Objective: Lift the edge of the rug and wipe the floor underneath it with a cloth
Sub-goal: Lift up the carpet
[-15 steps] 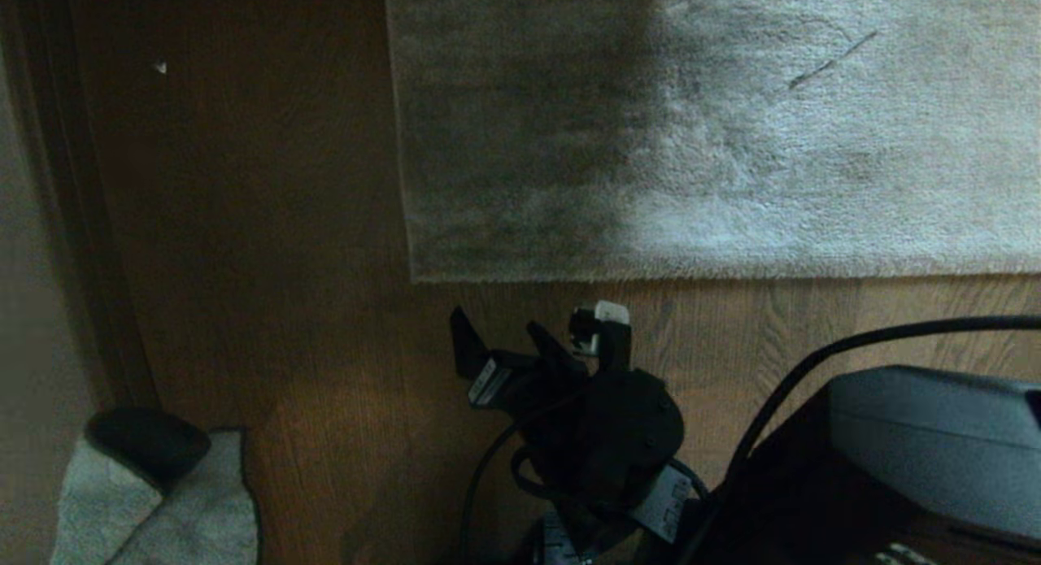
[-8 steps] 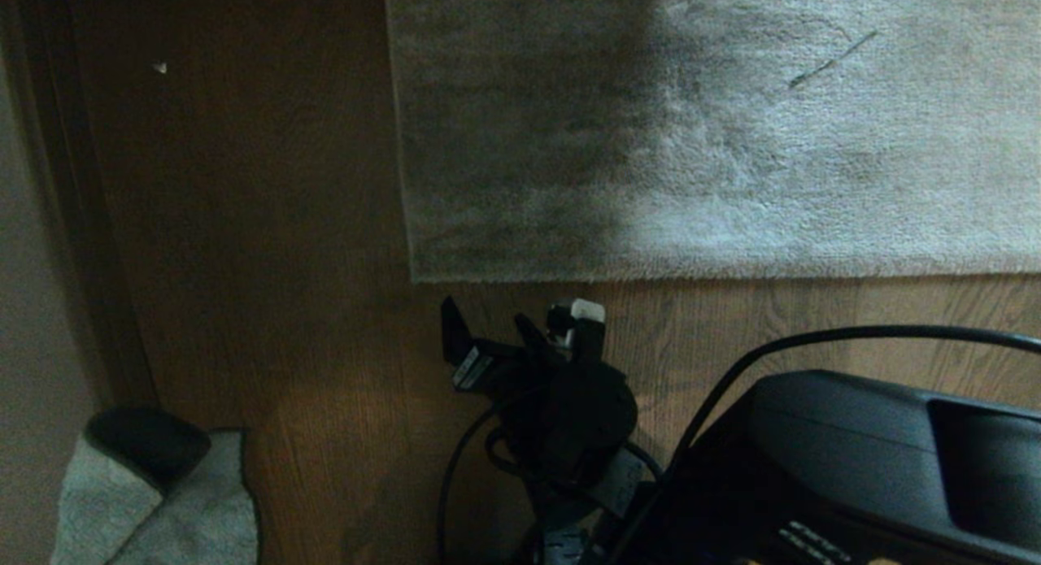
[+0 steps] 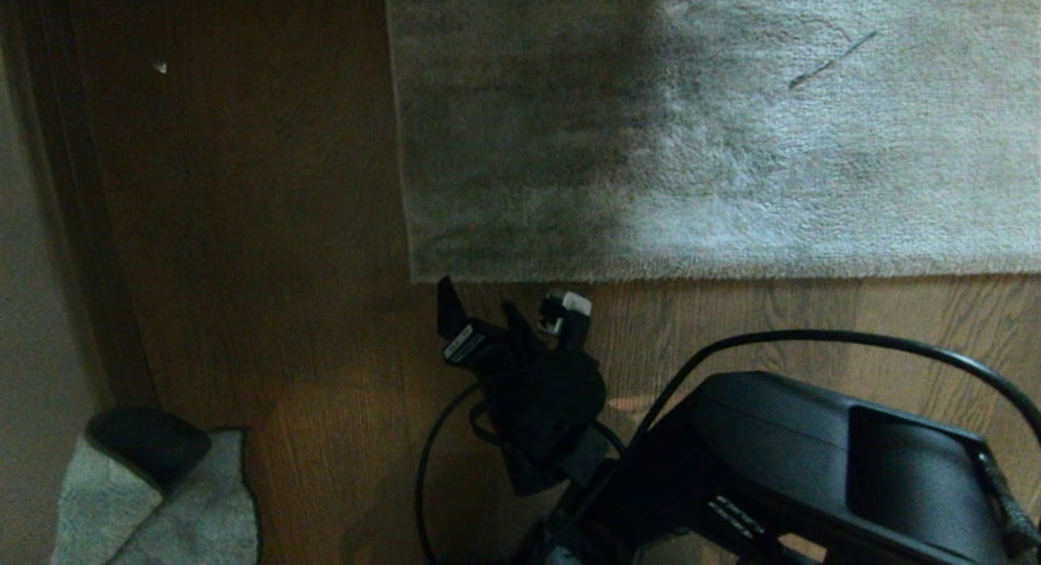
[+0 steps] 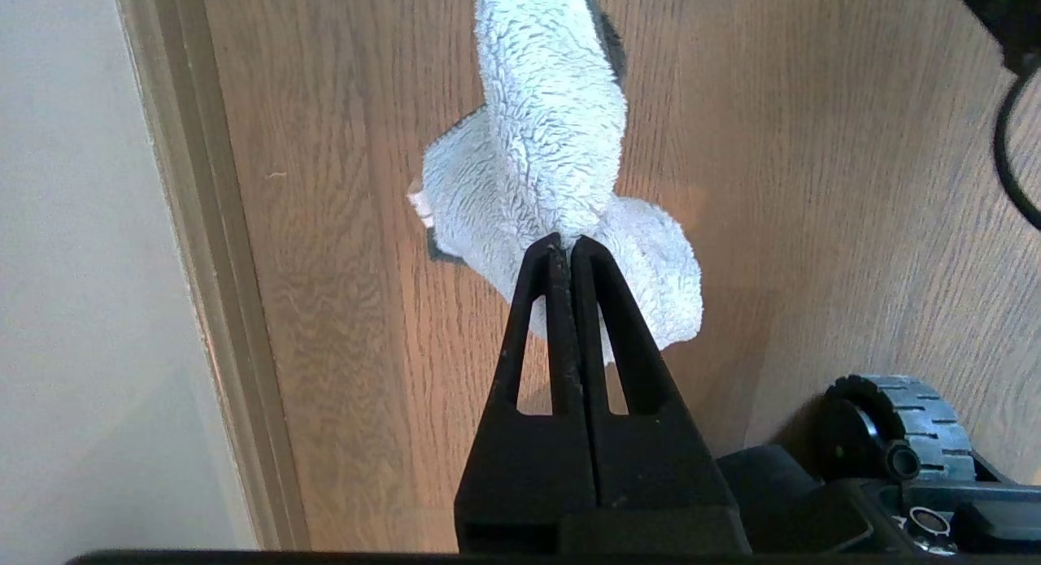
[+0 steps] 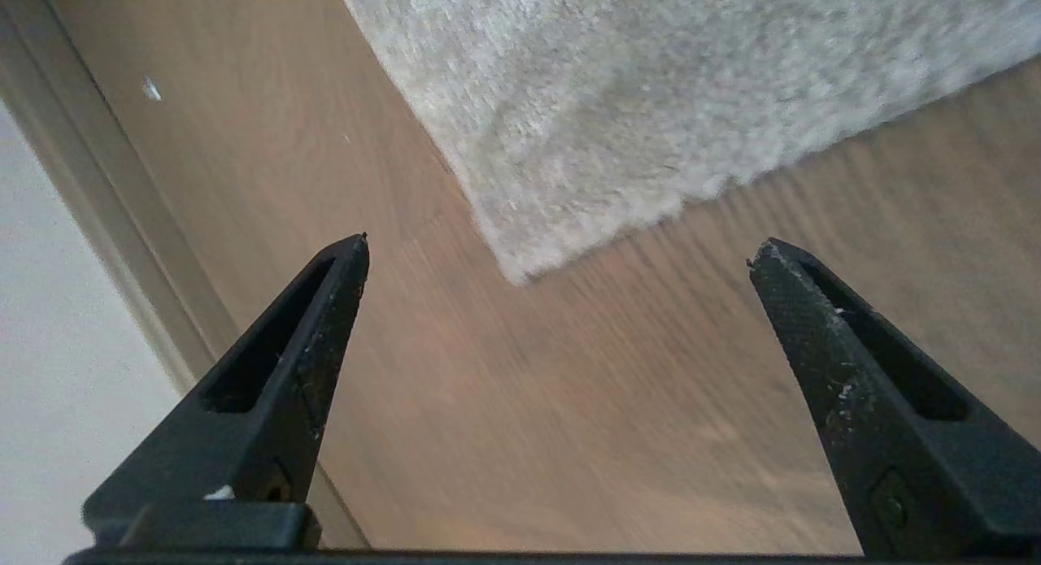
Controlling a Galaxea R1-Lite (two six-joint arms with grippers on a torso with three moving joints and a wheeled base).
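Far left, a pale wall (image 3: 24, 305) meets a dark baseboard (image 3: 89, 264) running along the floor (image 3: 268, 223), brown wood-grain planks. At the lower left corner the left pincer (image 4: 563, 248) is clamped tight on the cloth (image 4: 553, 142) (a pale terry rag that droops from the tips above the planks, close to the baseboard). Toward the middle, the right pincer (image 5: 557, 252) hangs above bare floor with its jaws spread wide and nothing between them, its tips pointing toward the rug edge (image 3: 419, 276); the square corner lies flat on the planks just ahead of the tips. The rug spreads from there to the far right, its near border straight. A black cable (image 3: 813, 337) arcs over the right arm's dark housing.
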